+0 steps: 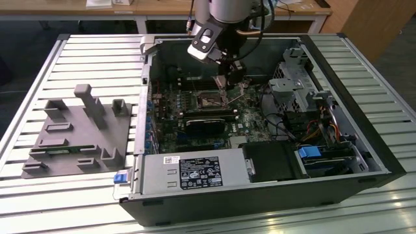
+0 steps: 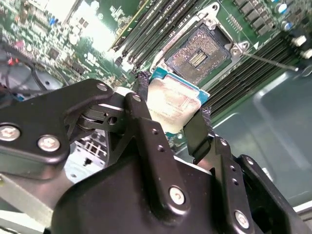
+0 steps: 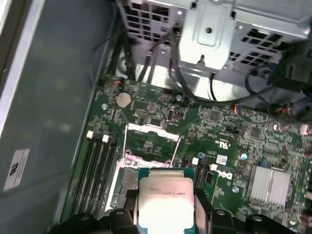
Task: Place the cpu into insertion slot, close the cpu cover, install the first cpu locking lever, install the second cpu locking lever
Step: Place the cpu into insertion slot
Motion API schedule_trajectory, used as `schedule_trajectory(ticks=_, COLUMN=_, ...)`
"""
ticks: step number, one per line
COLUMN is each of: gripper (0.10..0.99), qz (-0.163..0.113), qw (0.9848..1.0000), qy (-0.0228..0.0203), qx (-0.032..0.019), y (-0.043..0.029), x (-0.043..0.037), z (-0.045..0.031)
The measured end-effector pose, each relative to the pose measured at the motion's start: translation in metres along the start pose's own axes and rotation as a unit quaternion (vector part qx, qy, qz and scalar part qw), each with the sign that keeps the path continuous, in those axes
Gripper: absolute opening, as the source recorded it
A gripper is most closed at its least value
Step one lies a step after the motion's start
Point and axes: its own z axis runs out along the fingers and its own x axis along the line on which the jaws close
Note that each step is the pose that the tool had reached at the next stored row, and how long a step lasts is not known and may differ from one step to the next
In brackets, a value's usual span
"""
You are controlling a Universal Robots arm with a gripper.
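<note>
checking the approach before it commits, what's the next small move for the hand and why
Probably ease the hand toward the insertion slot until the cpu sits square over it. The hand is shut on the cpu, the slot's bare centre shows past the cpu's edge in the second wrist view, and the cpu cover stands raised.

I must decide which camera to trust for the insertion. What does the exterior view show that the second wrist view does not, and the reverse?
What the exterior view adds: the whole open computer case on a slatted table, a grey fixture block at the exterior view's left, and the power supply.
What the second wrist view adds: the cpu clamped between the black fingers, not yet seated.
Common to both: the gripper, the uncovered insertion slot and the green motherboard.
</note>
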Motion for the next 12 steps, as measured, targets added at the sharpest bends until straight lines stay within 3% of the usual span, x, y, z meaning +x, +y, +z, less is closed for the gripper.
schedule_trajectory(ticks=5, gripper=0.541, qz=0.042, qw=0.9991, qy=-0.0039, qx=-0.0007, y=-0.0008, x=0.0001, z=0.0053)
schedule_trajectory(ticks=12, gripper=0.541, qz=0.048, qw=0.9988, qy=-0.0044, qx=-0.0008, y=-0.0065, x=0.0031, z=0.0149)
